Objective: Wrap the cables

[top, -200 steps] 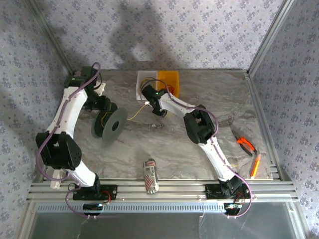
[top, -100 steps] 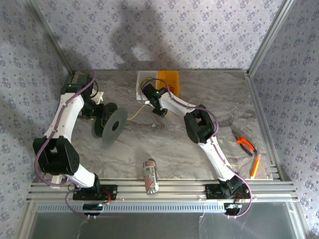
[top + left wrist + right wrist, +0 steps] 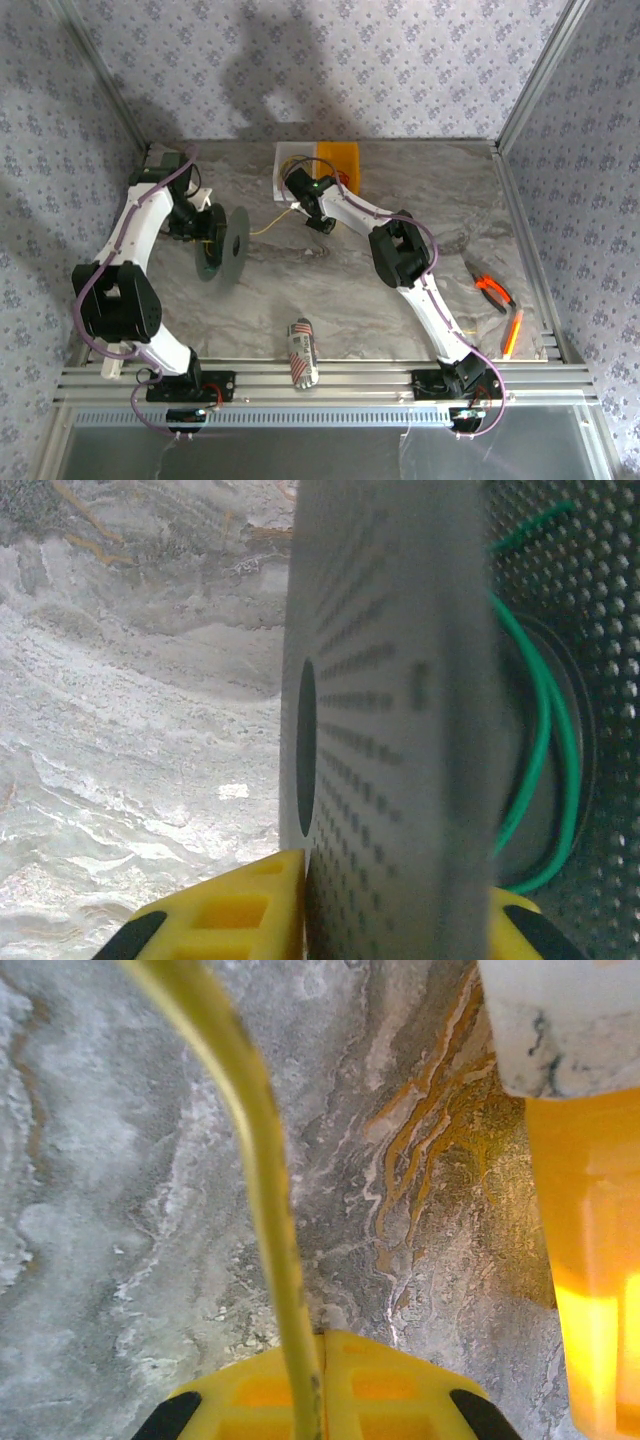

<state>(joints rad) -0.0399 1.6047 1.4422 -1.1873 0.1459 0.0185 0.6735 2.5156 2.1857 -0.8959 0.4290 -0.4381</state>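
Your right gripper point(image 3: 320, 224) is pinched shut on the yellow cable point(image 3: 264, 229), which runs almost straight leftward from there to the black spool point(image 3: 228, 245) clamped edge-on in your left gripper point(image 3: 207, 228), so feed along that line

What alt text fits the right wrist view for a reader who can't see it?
The right gripper is shut on a yellow cable, which runs up and away over the marbled table; an orange object sits at the right edge.
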